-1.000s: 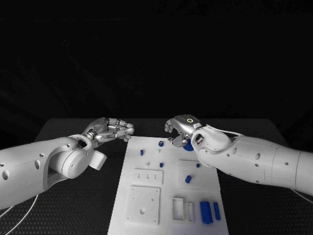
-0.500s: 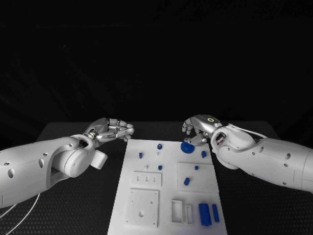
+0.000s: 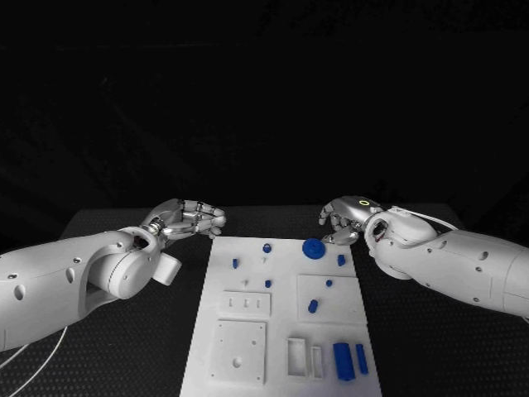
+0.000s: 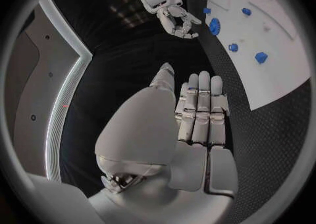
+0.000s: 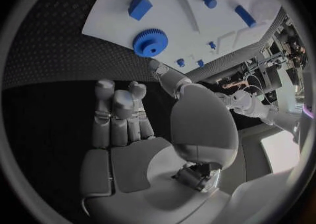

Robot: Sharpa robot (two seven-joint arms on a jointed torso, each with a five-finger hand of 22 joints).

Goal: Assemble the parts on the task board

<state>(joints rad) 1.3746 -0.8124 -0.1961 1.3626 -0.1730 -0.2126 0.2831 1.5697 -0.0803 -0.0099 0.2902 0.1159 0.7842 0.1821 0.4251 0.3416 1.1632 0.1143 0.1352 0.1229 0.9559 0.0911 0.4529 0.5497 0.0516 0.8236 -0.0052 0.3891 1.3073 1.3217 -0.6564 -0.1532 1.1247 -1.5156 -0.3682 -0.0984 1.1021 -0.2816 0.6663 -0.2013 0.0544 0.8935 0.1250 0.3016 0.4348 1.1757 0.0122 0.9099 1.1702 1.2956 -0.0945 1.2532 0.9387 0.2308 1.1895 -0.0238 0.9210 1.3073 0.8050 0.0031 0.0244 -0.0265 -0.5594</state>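
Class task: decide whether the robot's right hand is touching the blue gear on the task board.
Apart. The right wrist view shows black table between the right hand and the blue gear, which lies at the task board edge.

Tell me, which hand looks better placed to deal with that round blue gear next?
Probably the right hand: it hovers right beside the blue gear at the task board's far end. The left hand hangs off the board's other side, farther away.

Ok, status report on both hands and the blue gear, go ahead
Left hand part open, holding nothing, off the board's far left corner. Right hand open, beside the blue gear. Gear lies on the task board near its far edge. Nothing in the way.
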